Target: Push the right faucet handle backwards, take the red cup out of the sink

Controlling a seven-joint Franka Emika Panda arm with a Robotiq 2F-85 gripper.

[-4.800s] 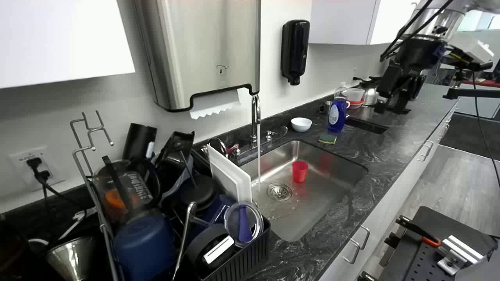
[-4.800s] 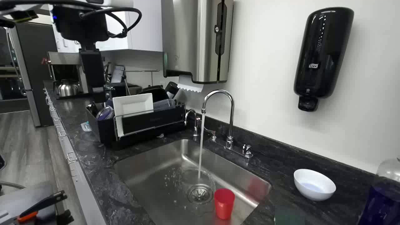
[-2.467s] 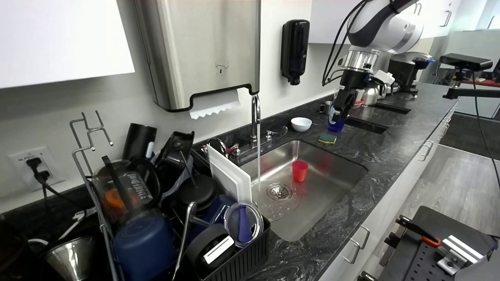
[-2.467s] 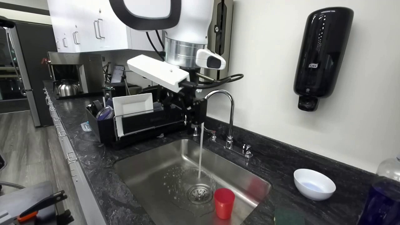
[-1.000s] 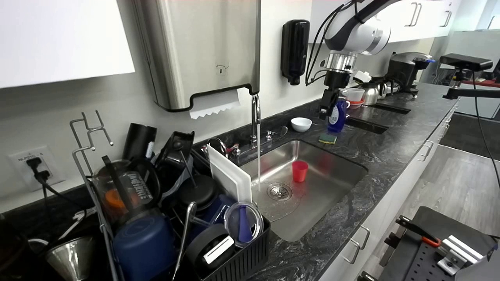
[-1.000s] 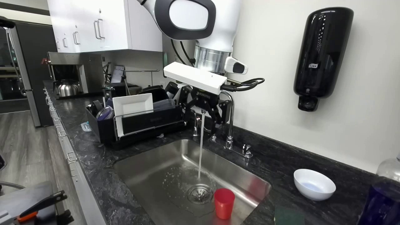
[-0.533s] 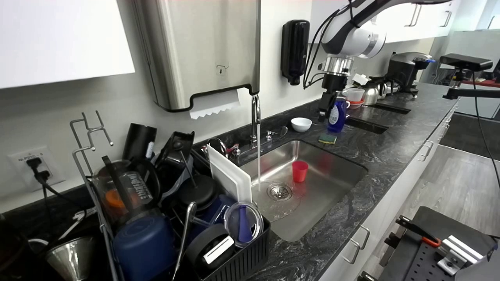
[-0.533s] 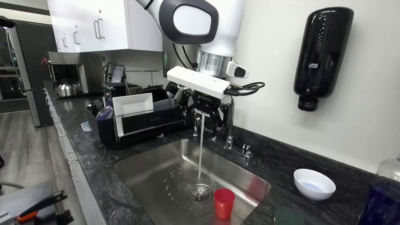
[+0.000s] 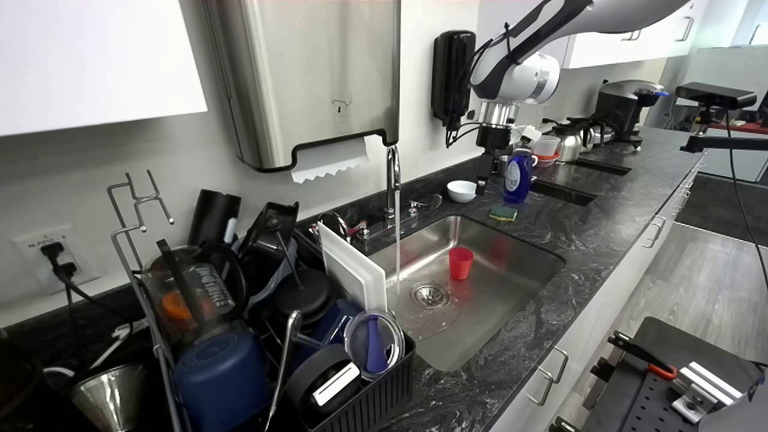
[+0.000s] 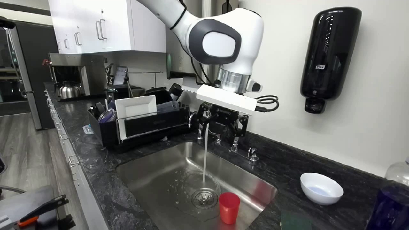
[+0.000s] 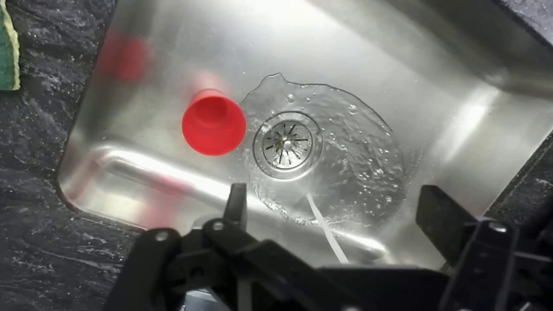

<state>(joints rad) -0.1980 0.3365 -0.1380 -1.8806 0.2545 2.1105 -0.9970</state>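
The red cup (image 9: 461,263) stands upright in the steel sink (image 9: 510,270), beside the drain; it also shows in an exterior view (image 10: 229,208) and in the wrist view (image 11: 214,125). Water runs from the tall faucet (image 9: 393,174) into the sink. The right faucet handle (image 9: 415,207) shows at the back of the sink, also in an exterior view (image 10: 253,154). My gripper (image 9: 482,187) is above the sink area, its fingers wide apart and empty (image 11: 332,192). In an exterior view it (image 10: 220,131) covers the faucet spout, left of and higher than the right handle.
A white bowl (image 10: 321,189), blue soap bottle (image 9: 518,180) and sponge (image 9: 503,213) sit on the counter beyond the sink. A full dish rack (image 10: 153,123) stands at the other end. A towel dispenser (image 9: 324,78) and black soap dispenser (image 10: 330,54) hang on the wall.
The arm has come in over the sink area. In the last second my gripper has moved further towards the faucet and somewhat lower. The cup, handles and running water look unchanged.
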